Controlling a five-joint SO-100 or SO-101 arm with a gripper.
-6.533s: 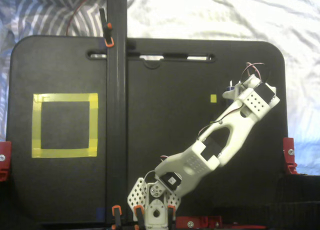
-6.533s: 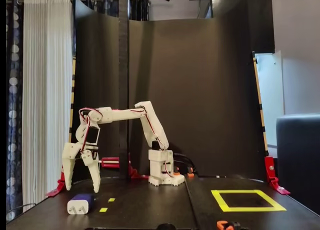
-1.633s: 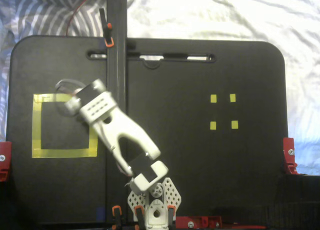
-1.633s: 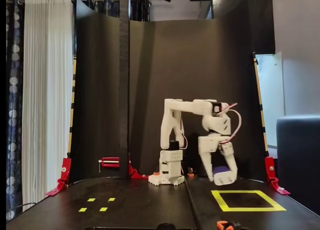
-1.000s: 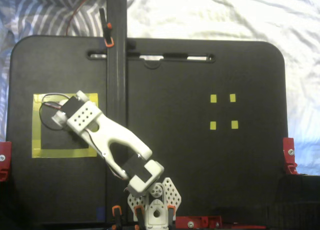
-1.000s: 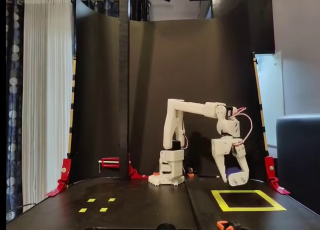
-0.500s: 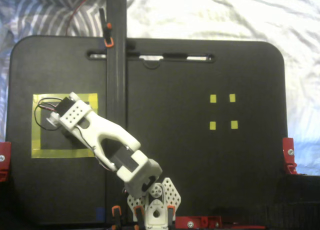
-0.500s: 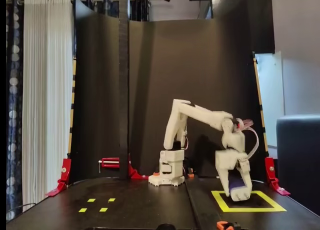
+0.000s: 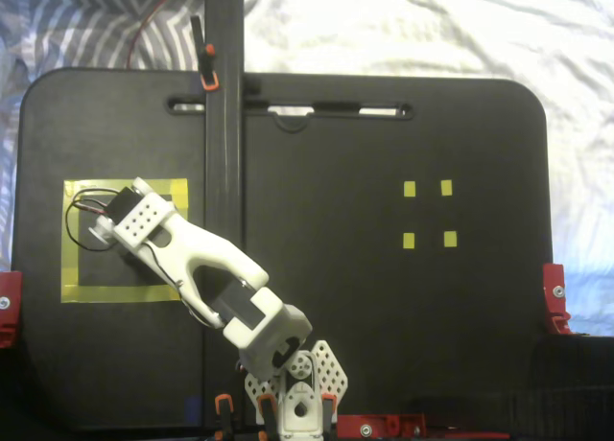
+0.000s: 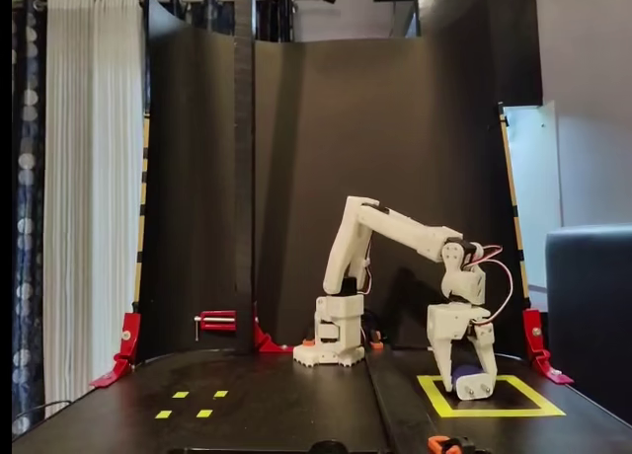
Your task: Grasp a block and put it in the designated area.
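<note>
In the side-on fixed view, you see the jaws lowered inside the designated area (image 10: 491, 396), tips at or just above the black surface (image 10: 296, 410). The jaws are clenched on the block (image 10: 464, 374), which shows as a dark blue patch between the two white fingers (image 10: 482, 363). You cannot tell whether the block touches the surface.

Behind them, the arm (image 10: 400, 234) rises from its base, slopes down to the wrist, and the gripper (image 10: 462, 380) hangs nearly vertical. The four small yellow markers (image 10: 193, 404) lie well apart, on the left of this view.

In the top-down fixed view, the arm (image 9: 206, 264) reaches from its base at the bottom edge up and left. The wrist housing covers the block, most of the gripper and part of the designated area (image 9: 72, 240). The yellow markers (image 9: 428, 214) sit at right.
</note>
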